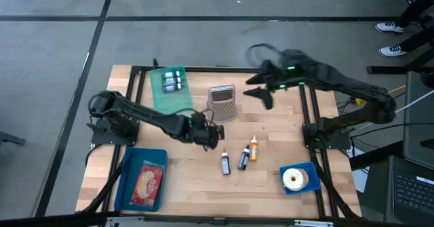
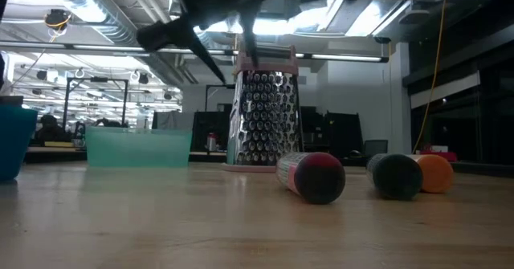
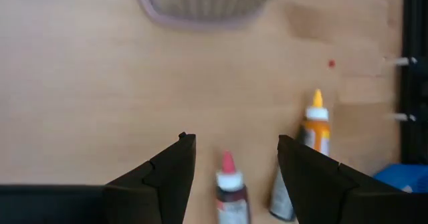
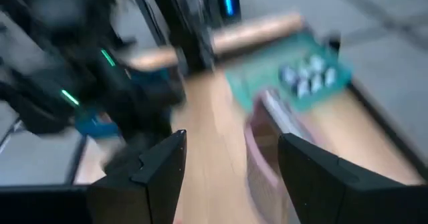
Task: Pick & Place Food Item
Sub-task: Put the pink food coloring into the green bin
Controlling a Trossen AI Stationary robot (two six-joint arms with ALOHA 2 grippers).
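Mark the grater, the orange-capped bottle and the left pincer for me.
grater [image 1: 222,101]: high view, top face.
orange-capped bottle [image 1: 253,148]: high view, mid-body.
left pincer [image 3: 235,158]: left wrist view, gap between open fingertips.

place: lab/workshop | evidence: exposed ceiling ducts [image 2: 104,24], concrete floor [image 1: 54,44], workbenches

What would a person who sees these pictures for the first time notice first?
Probably the metal grater standing upright near the middle of the table, at its far side, and the three small bottles lying in front of it. The left pincer hangs open just beside the bottles, while the right pincer, also open, is raised over the table's far side near the grater.
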